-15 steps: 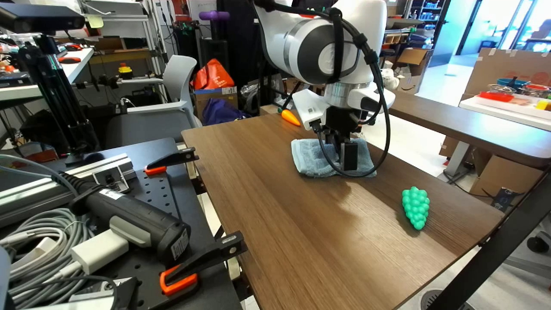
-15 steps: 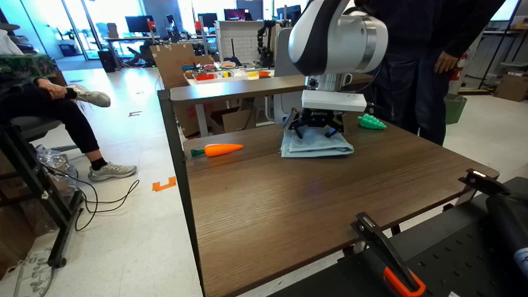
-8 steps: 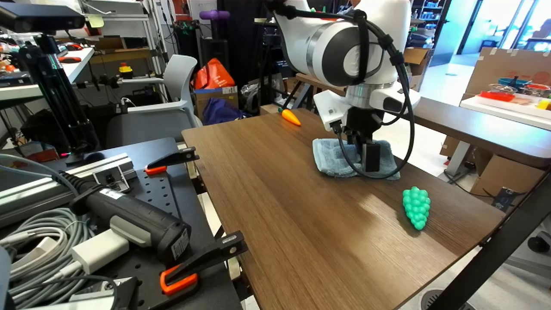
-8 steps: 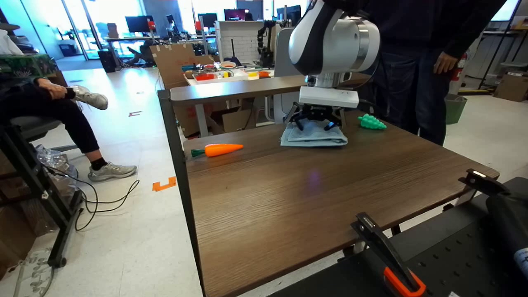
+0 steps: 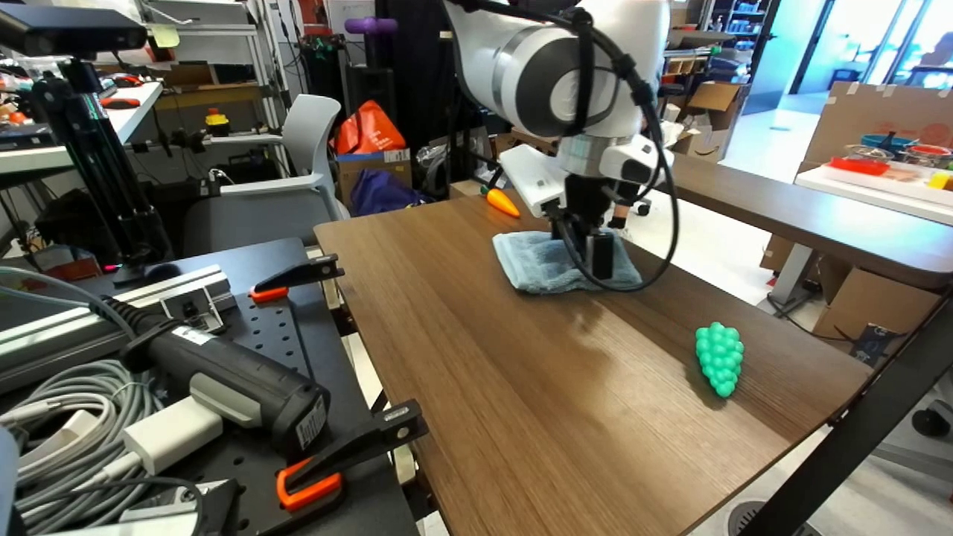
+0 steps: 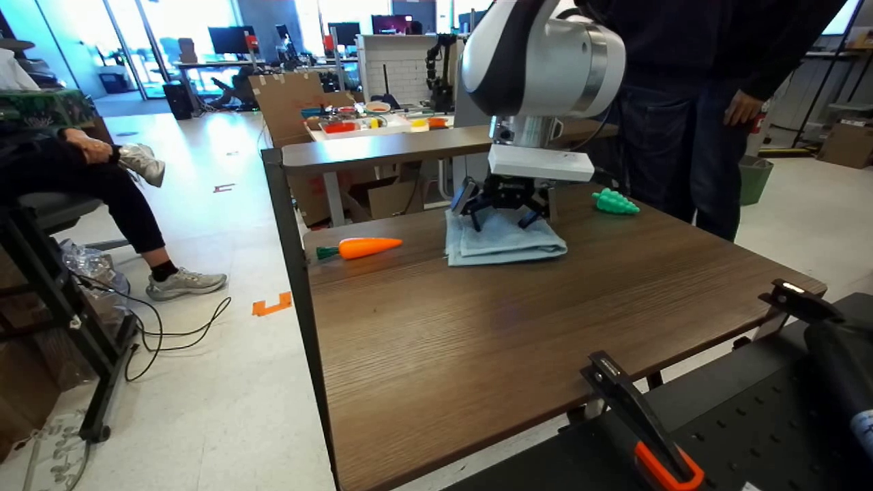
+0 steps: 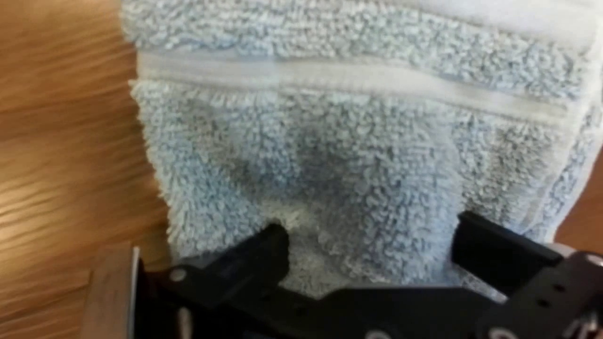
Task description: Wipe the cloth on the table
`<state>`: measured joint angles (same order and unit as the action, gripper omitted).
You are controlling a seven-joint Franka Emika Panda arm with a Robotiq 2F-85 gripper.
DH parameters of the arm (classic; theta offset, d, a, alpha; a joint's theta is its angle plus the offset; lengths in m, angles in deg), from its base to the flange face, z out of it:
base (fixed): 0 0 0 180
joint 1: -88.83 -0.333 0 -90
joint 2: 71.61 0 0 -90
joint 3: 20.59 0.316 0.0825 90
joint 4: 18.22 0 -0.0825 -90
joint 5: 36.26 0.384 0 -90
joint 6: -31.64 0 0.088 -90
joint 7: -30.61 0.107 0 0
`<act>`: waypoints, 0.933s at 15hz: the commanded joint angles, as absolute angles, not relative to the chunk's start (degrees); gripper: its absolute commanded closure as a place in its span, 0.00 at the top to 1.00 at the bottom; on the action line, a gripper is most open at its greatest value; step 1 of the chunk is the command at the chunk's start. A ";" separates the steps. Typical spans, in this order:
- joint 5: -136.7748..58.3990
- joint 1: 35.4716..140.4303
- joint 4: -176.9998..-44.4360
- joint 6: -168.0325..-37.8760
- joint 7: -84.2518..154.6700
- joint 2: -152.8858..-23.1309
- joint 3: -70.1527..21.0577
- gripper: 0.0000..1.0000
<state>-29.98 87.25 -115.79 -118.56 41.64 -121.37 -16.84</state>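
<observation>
Two fingers (image 7: 264, 254) of the gripper (image 7: 370, 230) stand apart, touching the cloth (image 6: 505, 242), which lies beneath them on the table (image 6: 505, 341); the carrot (image 6: 368, 248) and green thing (image 6: 615, 202) lie to opposite sides of the gripper.

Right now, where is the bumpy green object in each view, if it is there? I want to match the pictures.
In an exterior view: the bumpy green object, right of centre, lower half.
In an exterior view: the bumpy green object, right of centre, upper half.
Wrist view: not there.
Shared landmark: the blue cloth under the gripper.
</observation>
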 commanded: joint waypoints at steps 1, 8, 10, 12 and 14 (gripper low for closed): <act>-27.41 87.54 -121.96 -119.51 35.10 -118.08 -10.02 1.00; -28.04 88.19 -133.41 -112.79 29.35 -111.29 -7.76 1.00; -28.91 88.04 -137.97 -111.87 26.48 -108.45 -7.90 1.00; -29.58 87.40 -142.62 -112.09 23.69 -105.84 -7.60 1.00; -29.55 86.67 -147.00 -113.11 21.18 -103.55 -6.43 1.00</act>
<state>-29.21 87.41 -139.42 -112.79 24.56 -108.54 -7.71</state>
